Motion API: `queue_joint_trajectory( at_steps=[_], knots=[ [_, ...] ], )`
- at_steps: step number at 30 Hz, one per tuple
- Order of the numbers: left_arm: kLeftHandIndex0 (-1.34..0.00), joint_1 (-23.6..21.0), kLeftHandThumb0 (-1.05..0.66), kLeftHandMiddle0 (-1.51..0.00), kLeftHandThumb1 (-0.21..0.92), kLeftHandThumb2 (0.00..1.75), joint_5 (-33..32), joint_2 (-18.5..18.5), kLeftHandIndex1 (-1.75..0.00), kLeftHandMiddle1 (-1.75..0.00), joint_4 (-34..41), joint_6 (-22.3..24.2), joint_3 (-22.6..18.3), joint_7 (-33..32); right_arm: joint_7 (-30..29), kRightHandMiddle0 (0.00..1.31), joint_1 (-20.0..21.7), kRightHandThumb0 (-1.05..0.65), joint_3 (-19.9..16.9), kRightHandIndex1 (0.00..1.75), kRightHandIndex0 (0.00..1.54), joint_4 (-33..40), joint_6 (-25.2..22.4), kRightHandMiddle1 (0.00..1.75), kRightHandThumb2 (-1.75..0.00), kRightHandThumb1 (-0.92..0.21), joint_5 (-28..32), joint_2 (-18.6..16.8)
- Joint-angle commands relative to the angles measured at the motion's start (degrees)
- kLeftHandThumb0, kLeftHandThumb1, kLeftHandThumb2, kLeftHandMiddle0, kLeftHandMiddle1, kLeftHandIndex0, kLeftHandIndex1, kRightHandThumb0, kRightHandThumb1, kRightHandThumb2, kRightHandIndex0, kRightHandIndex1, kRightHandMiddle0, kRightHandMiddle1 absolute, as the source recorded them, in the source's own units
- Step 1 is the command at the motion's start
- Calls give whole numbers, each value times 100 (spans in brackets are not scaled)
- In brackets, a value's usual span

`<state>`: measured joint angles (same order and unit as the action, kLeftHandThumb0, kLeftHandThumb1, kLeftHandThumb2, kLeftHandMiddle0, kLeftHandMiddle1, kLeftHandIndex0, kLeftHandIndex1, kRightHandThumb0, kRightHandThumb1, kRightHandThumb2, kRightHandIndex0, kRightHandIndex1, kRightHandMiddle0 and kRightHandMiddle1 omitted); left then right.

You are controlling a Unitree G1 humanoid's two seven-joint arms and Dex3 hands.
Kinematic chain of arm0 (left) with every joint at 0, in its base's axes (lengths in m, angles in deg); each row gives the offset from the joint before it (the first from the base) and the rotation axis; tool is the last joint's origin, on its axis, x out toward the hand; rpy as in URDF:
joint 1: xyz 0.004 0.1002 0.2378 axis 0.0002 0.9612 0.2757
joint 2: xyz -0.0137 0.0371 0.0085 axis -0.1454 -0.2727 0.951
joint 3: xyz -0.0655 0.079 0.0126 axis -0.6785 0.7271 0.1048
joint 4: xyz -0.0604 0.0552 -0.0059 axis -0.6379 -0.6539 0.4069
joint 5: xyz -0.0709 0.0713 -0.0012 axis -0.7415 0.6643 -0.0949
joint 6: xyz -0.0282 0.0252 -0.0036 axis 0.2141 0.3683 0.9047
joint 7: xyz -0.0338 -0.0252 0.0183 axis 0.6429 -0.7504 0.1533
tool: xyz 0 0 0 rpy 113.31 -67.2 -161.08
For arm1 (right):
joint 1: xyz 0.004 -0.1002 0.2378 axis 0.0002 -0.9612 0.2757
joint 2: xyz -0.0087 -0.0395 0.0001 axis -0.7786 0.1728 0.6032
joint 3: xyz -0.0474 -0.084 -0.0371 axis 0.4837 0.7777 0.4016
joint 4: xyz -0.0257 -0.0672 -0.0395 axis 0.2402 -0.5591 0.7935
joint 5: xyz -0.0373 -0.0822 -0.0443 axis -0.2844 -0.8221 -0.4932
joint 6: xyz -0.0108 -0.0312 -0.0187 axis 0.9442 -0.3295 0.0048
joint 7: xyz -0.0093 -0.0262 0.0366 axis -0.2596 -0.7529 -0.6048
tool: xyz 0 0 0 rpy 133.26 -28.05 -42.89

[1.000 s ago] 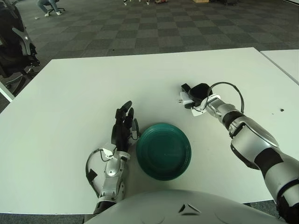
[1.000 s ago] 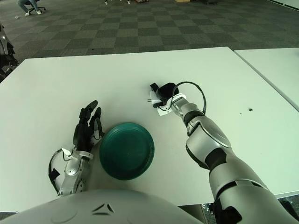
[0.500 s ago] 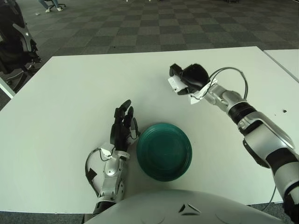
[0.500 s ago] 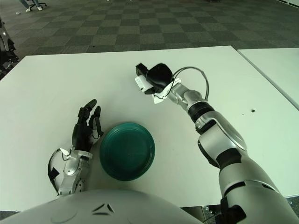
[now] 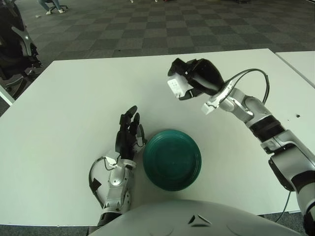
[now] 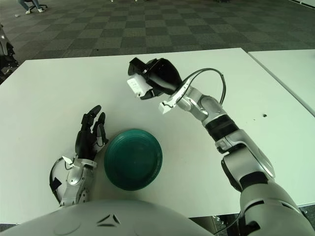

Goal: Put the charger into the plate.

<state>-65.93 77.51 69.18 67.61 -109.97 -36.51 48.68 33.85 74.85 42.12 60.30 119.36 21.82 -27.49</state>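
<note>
A small white charger point(image 5: 176, 86) is held in the air by my right hand point(image 5: 197, 78), whose black fingers are curled around it. The hand hovers above the table, up and slightly right of the dark green plate point(image 5: 172, 159), well clear of it. The same charger point(image 6: 136, 86) shows in the right eye view, above the plate point(image 6: 133, 158). My left hand point(image 5: 128, 133) shows just left of the plate's rim, fingers spread and holding nothing.
The white table point(image 5: 74, 103) runs to a far edge near the checkered floor. A second white table point(image 5: 302, 64) stands to the right across a narrow gap. A black chair point(image 5: 15, 44) is at the far left. A small dark dot point(image 5: 297, 116) marks the tabletop at right.
My right hand has lifted the charger off the table and carried it up and to the left, toward the plate side. The left hand and plate have stayed put.
</note>
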Motion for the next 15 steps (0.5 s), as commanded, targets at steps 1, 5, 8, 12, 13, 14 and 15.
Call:
queue_joint_trajectory(
  at_steps=[1, 5, 8, 12, 13, 14, 15],
  knots=[
    [0, 260, -80, -27, 92, 89, 22, 194, -81, 0, -346, 28, -33, -10, 341, 52, -30, -44, -53, 175, 115, 240, 274, 175, -116, -44, 208, -103],
    [0, 278, -80, -23, 92, 91, 70, 186, -78, 0, -332, 4, -34, -13, 767, 50, -502, -44, 2, 175, 116, 814, 400, 175, -114, -46, 202, -158],
    [0, 299, -80, -22, 92, 92, 73, 184, -75, 0, -293, -3, -28, 7, 1082, 50, -683, -43, 67, 175, 115, 991, 564, 175, -113, -46, 232, -113],
    [0, 374, -81, -23, 92, 91, 136, 176, -75, -1, -150, 61, 10, -32, 1949, 49, -679, -43, 290, 175, 112, 1015, 1032, 175, -112, -47, 557, 156],
    [0, 387, -81, -24, 92, 91, 174, 171, -76, -1, -124, 77, 15, -61, 2186, 49, -674, -43, 322, 175, 111, 1026, 1059, 175, -112, -47, 671, 191],
    [0, 397, -81, -24, 92, 91, 200, 168, -76, -1, -106, 88, 17, -80, 2363, 49, -675, -43, 330, 175, 110, 1033, 1081, 175, -112, -47, 757, 206],
    [0, 409, -81, -24, 92, 91, 260, 162, -76, -2, -84, 103, 20, -122, 2664, 49, -675, -43, 381, 175, 109, 1053, 1063, 175, -111, -47, 914, 250]
  ],
)
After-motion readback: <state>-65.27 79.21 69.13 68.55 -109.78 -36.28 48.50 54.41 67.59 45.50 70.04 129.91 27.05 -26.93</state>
